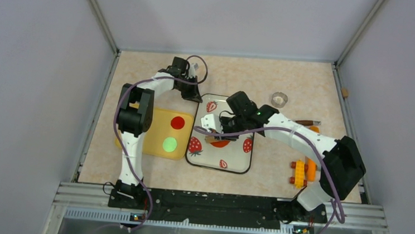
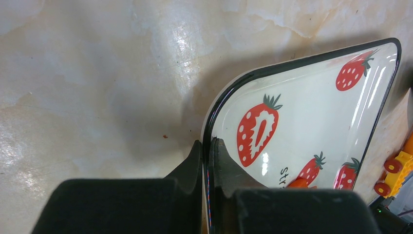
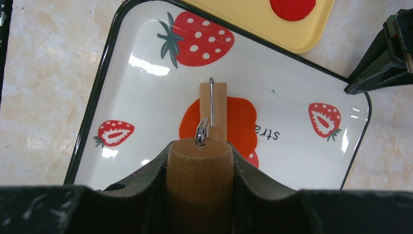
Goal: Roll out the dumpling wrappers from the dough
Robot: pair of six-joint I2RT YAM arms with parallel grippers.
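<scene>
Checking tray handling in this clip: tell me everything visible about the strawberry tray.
The strawberry tray is a glossy white squarish dish, black-rimmed, printed with red strawberries, on the table. The left gripper pinches its far-left corner rim between its fingers. The dough lies at its middle, under the wooden roller in the right gripper.

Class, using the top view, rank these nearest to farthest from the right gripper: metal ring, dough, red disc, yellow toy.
1. dough, on the strawberry tray beside the right gripper.
2. red disc, left, on the yellow board.
3. metal ring, far side, right.
4. yellow toy, near side, right.
</scene>
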